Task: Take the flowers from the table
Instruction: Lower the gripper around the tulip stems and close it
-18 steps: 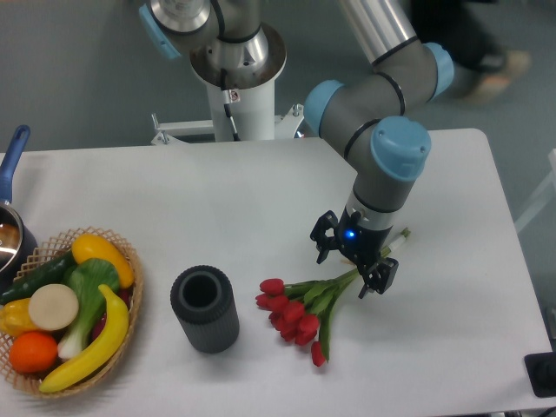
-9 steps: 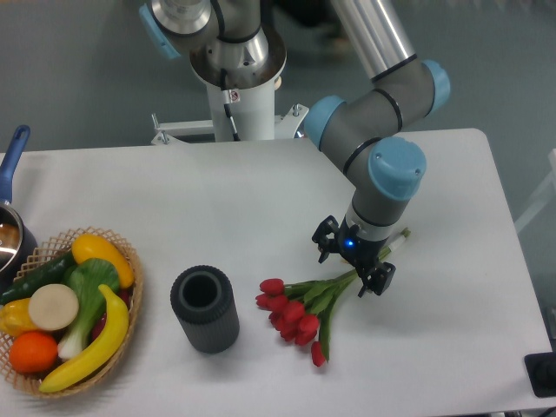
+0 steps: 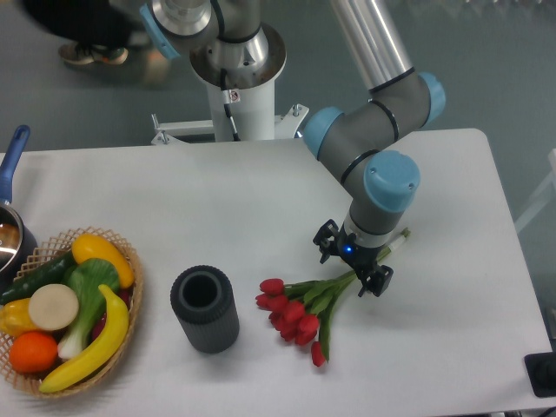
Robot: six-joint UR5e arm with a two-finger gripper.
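The gripper [image 3: 354, 268] hangs low with its fingers spread apart, straddling the green stems of the flowers [image 3: 300, 307]. The bunch lies flat on the table [image 3: 217, 200], red heads pointing away from the gripper toward a dark ribbed cylinder [image 3: 205, 308].

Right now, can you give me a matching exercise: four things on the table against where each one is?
Things:
1. tulips
2. black cylinder
3. basket
4. pan

Places:
A. far left edge, partly cut off
B. under the gripper, right of centre
C. front left, full of fruit
D. between basket and tulips

Pairs: 1-B, 2-D, 3-C, 4-A
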